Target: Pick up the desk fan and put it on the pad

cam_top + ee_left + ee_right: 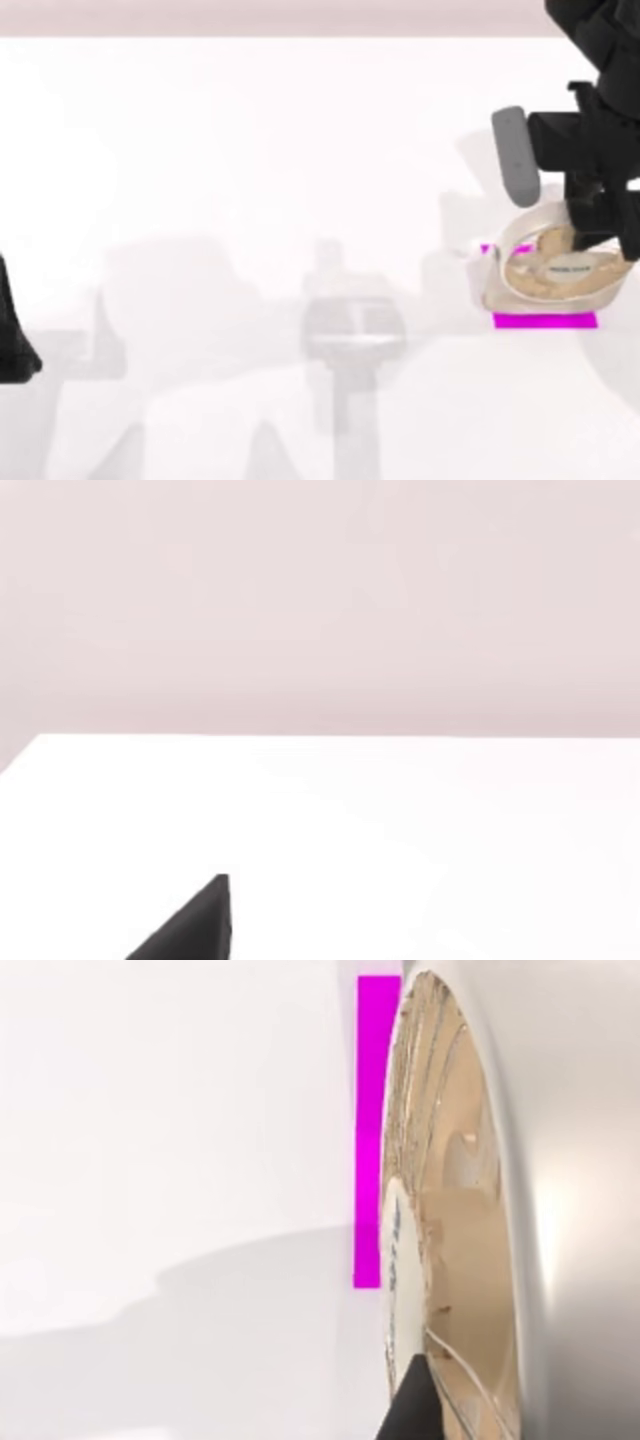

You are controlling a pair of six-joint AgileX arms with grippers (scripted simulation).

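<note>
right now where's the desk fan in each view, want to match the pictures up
Top view: the desk fan sits at the table's right side, over the pad, under the right gripper.
Left wrist view: not in it; only bare table and a dark gripper tip.
Right wrist view: the fan fills the picture's right half, seen close and edge-on.
Shared landmark: the magenta pad, a strip peeking out beside the fan in both views.
</note>
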